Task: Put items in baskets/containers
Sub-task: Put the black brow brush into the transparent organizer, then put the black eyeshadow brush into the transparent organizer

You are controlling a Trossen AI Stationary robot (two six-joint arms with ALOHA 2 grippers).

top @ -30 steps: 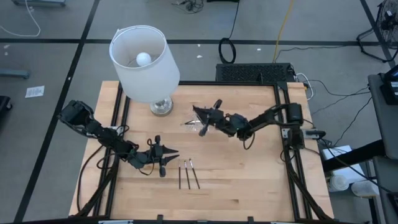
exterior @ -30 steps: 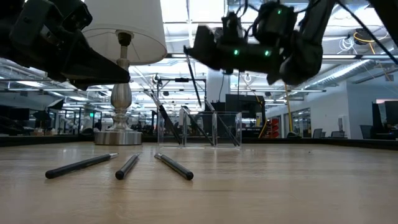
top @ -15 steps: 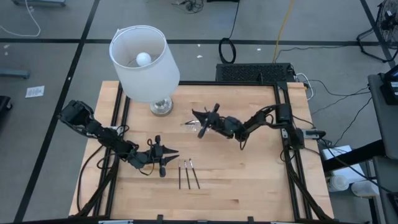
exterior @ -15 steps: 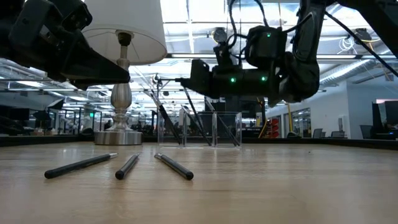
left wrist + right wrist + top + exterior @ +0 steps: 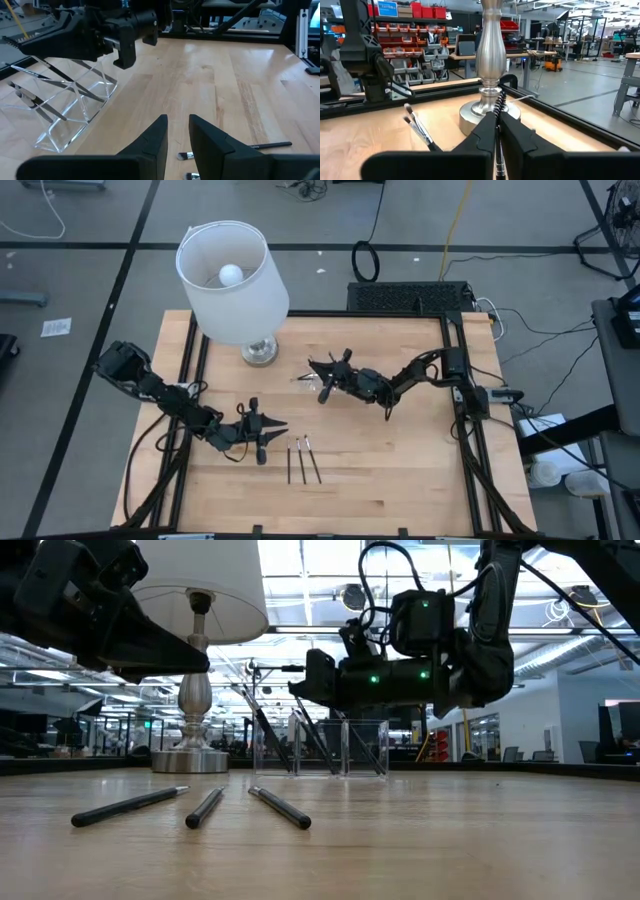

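Brush (image 5: 498,125) clamped lengthwise in right gripper (image 5: 322,373), bristles toward lamp base (image 5: 487,107); left gripper (image 5: 262,436) slightly parted, empty.

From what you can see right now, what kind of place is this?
Probably a robotics lab or workshop. Shelves of red parts bins stand behind the wooden table, cables lie across the grey floor, and glass-walled work areas with ceiling lights stretch beyond the lamp.

Dark sticks (image 5: 302,459) (pale tips), clear tray (image 5: 65,112), white lampshade (image 5: 232,280), light wood table (image 5: 400,470)
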